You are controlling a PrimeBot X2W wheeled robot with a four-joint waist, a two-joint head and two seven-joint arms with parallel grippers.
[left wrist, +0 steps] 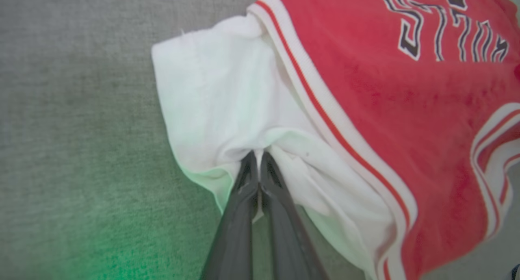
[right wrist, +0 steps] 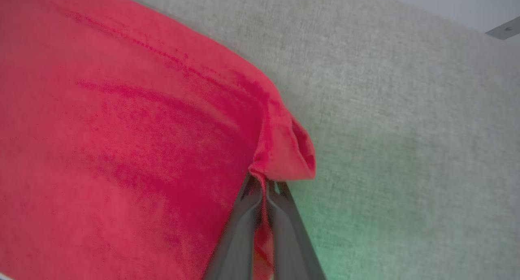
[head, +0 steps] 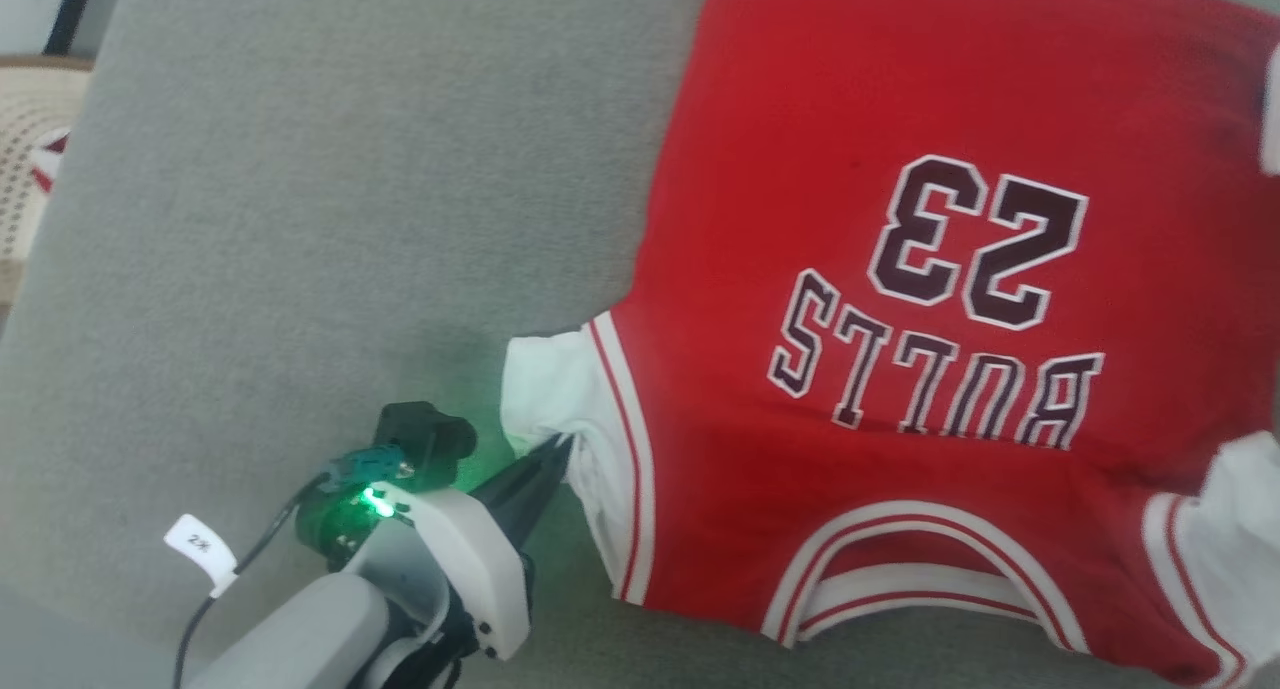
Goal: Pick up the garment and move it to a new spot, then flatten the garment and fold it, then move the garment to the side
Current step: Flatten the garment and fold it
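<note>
The garment (head: 900, 169), a bright red jersey with the number 23 and white sleeve ends, lies spread on the grey cushion (head: 330, 219), its collar toward me. My left gripper (head: 562, 447) is shut on the white sleeve end (left wrist: 227, 105), whose cloth bunches around the tips of my left gripper (left wrist: 258, 160). In the right wrist view my right gripper (right wrist: 265, 183) is shut on a puckered red corner of the garment (right wrist: 122, 129), with red cloth pinched between its dark fingers (right wrist: 239, 227).
A woven beige surface (head: 35, 139) shows beyond the cushion's left edge. Bare grey cushion (right wrist: 406, 129) stretches to the right of the pinched red corner, with a pale wall beyond it. A white tag (head: 200, 549) hangs off my left arm's cable.
</note>
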